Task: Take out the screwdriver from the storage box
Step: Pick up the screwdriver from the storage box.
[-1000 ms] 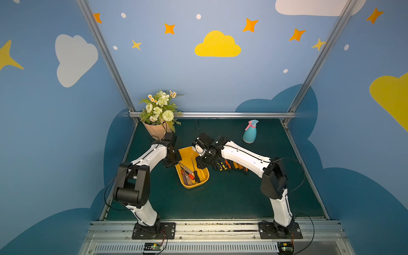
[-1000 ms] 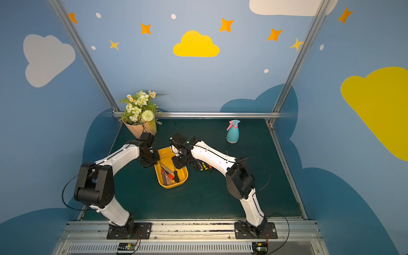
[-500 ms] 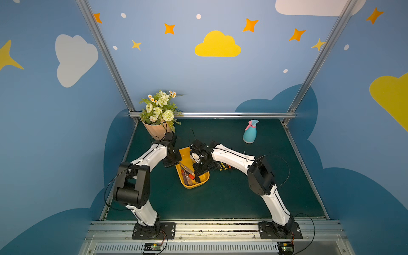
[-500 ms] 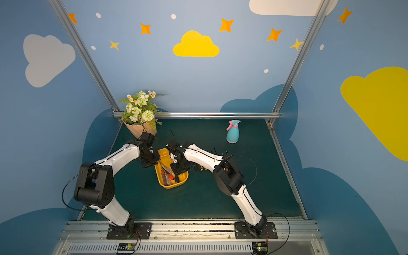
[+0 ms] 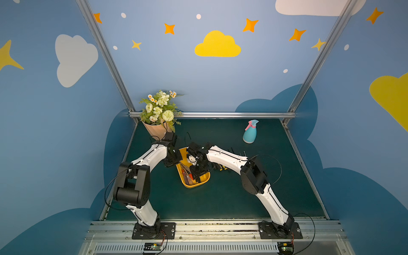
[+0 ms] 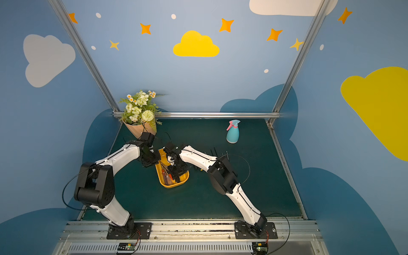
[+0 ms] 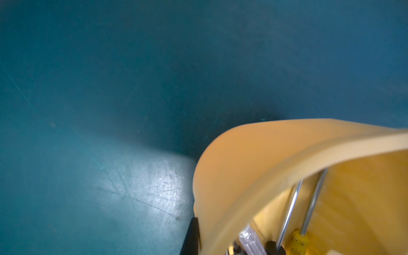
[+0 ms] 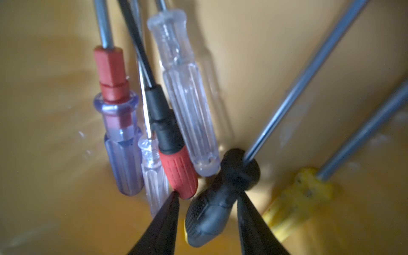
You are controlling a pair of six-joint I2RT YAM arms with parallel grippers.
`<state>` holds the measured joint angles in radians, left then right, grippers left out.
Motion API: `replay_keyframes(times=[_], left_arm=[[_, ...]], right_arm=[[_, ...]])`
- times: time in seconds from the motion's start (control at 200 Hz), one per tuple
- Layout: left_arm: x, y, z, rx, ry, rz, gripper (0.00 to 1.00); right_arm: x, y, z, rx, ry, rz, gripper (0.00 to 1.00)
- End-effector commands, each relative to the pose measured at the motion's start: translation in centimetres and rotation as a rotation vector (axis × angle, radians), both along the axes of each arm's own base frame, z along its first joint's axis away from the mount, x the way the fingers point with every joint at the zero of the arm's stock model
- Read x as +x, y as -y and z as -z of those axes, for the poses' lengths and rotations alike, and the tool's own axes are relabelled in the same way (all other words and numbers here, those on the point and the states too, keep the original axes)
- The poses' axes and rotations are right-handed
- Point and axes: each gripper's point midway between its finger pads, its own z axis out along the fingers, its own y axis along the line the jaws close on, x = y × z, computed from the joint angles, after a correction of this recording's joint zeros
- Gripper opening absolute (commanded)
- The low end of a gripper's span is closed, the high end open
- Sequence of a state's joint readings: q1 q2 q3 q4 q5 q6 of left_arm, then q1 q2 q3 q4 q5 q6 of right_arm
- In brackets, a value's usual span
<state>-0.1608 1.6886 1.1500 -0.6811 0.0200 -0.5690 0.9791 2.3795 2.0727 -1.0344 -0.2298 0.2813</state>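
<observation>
Several screwdrivers lie heaped in the storage box (image 5: pixel 194 185), which sits on the desk (image 5: pixel 220 198) a little toward 9 o'clock of its centre, its long side running roughly from 12 to 6 o'clock in both top views. The left hand (image 5: pixel 174 157) is clenched on the box's rim at about the 10 o'clock corner. The left wrist view shows one dark finger (image 7: pixel 191 234) pressed against the outside of the yellow wall, so it seems to be steadying the tub. The right hand (image 5: pixel 198 172) reaches in from 2 o'clock and is down inside the box. In the right wrist view its fingers (image 8: pixel 163 227) stand apart on either side of the black-handled screwdriver (image 8: pixel 205 220), whose grip lies between them with its shaft pointing away. One fingertip is just beside the butt of the red-grip screwdriver (image 8: pixel 178 174), and a yellow-handled screwdriver (image 8: pixel 298 198) lies close on the other side. The step in hand looks like the grasp itself. The jaws are lined up but not visibly squeezing. The next move calls for closing squarely on the black grip without catching the red one. A straight lift over the rim should then follow while the box is held down. A few small tools (image 5: pixel 223 168) lie on the desk at 3 o'clock of the box.
</observation>
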Motion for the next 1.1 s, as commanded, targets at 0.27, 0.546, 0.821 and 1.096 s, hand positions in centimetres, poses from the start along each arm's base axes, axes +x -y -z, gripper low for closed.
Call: replay_keyframes(times=[0.27, 0.546, 0.821, 1.096], left_arm=[[0.3, 0.8, -1.1, -0.043, 0.014, 0.011, 0.02], [0.2, 0.8, -1.2, -0.044, 0.015, 0.011, 0.02], [0.5, 0.9, -1.2, -0.043, 0.014, 0.015, 0.03], [0.5, 0.4, -1.3, -0.015, 0.010, 0.008, 0.03]], right_arm=[[-0.5, 2.2, 2.1, -0.127, -0.029, 0.014, 0.24], [-0.4, 3.0, 3.2, -0.168, -0.032, 0.005, 0.33], [-0.3, 3.4, 3.9, -0.205, -0.035, -0.004, 0.23], [1.1, 2.6, -0.5, -0.113, 0.081, -0.010, 0.03]])
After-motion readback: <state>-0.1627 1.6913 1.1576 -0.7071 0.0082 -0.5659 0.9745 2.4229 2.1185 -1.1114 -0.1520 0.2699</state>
